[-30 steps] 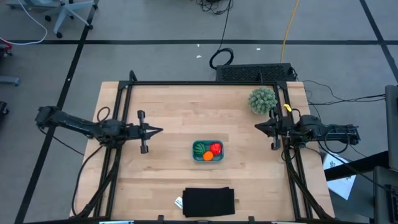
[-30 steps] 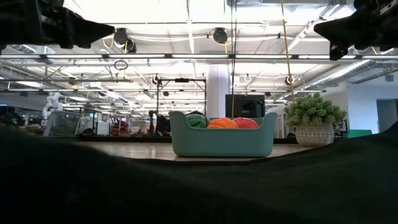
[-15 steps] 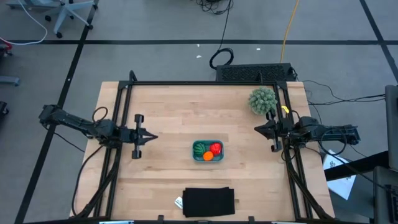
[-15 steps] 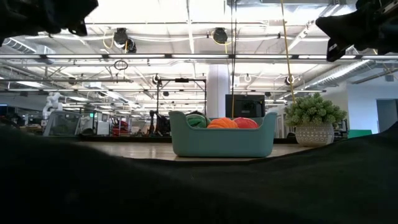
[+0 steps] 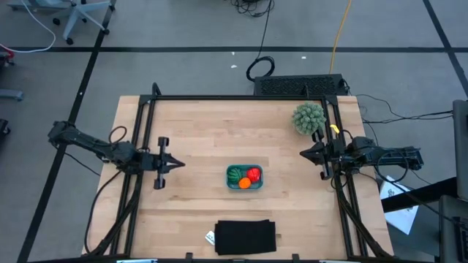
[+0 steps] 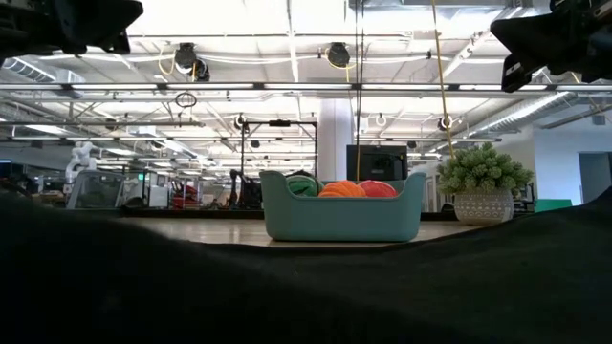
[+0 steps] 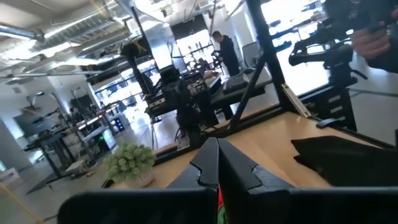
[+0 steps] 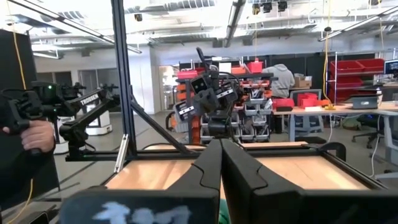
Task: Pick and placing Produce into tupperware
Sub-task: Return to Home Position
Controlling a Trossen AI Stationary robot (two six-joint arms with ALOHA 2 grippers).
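Three toys (image 5: 244,183), green, red, orange, in teal tupperware (image 6: 341,220); left gripper (image 5: 179,164) and right gripper (image 5: 303,153) each closed.

My left arm (image 5: 95,145) has moved toward 6 o'clock and slightly toward 9 o'clock, so my left jaws now hang about as far from the tupperware (image 5: 244,177) as before, nearer the 6 o'clock edge of the surface (image 5: 219,124), and less of that arm shows in the low view.
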